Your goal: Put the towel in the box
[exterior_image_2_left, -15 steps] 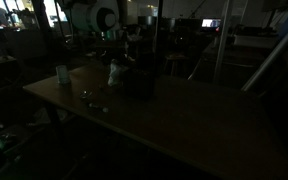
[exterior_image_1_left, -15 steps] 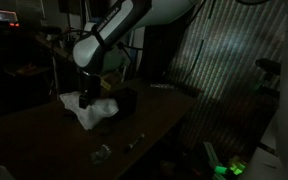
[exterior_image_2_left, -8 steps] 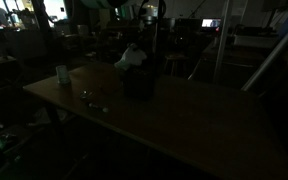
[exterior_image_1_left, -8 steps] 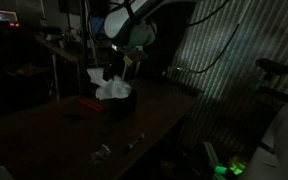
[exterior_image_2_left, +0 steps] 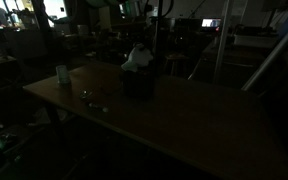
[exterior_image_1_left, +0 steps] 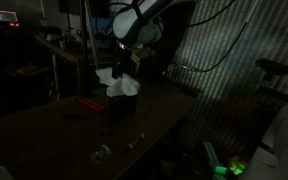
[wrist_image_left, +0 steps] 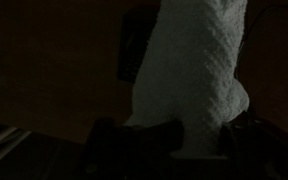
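A dim, cluttered workshop surrounds the wooden desk (exterior_image_1_left: 44,130). In an exterior view, a flat red object (exterior_image_1_left: 90,103) lies on the desk, low and off to the side of the gripper (exterior_image_1_left: 119,70), clear of the work. The gripper is clenched on the towel (exterior_image_1_left: 118,86), pinching it near the middle so the cloth bunches and drapes out on both sides. Directly beneath stands the box (exterior_image_1_left: 124,104). The hanging folds reach about its top, likely lined up for lowering in, though whether they touch is unclear.
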### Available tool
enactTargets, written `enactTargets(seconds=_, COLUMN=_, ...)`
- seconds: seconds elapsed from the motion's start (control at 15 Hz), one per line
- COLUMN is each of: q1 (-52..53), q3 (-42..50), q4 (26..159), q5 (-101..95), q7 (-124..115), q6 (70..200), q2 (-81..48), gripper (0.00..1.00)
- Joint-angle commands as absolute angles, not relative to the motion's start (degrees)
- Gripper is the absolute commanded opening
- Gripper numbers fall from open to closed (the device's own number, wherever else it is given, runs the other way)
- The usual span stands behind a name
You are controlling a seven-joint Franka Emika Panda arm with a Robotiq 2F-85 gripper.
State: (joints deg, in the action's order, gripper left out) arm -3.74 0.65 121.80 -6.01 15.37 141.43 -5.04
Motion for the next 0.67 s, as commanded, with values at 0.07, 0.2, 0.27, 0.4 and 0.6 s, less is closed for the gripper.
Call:
enactTargets(seconds=0.07, q1=-3.1, q3=1.3, q4=120.5, q5=-9.7, q7=14.4, q6=140.0, q2=-8.5, gripper=0.00)
enactTargets(seconds=0.2, q1=-3.2, q3=1.3, q4=119.9, q5=-10.0, q7=14.6, q6=139.6, q2=-10.4, gripper=0.00)
enactTargets(seconds=0.27, q1=-3.3, q3=1.2, q4=119.5, q5=-9.6, q7=14.9, q6=139.5, q2=-11.4, gripper=0.00)
enactTargets(seconds=0.4, q1=-3.3, q3=1.2, q4=118.7, q5=-9.4, q7=15.0, q6=139.3, q2=-13.2, gripper=0.00)
enactTargets(seconds=0.6, q1=-3.8, q3=0.9, q4=117.0, q5=-8.1, q7=15.9, q6=138.8, q2=-15.8, gripper=0.00)
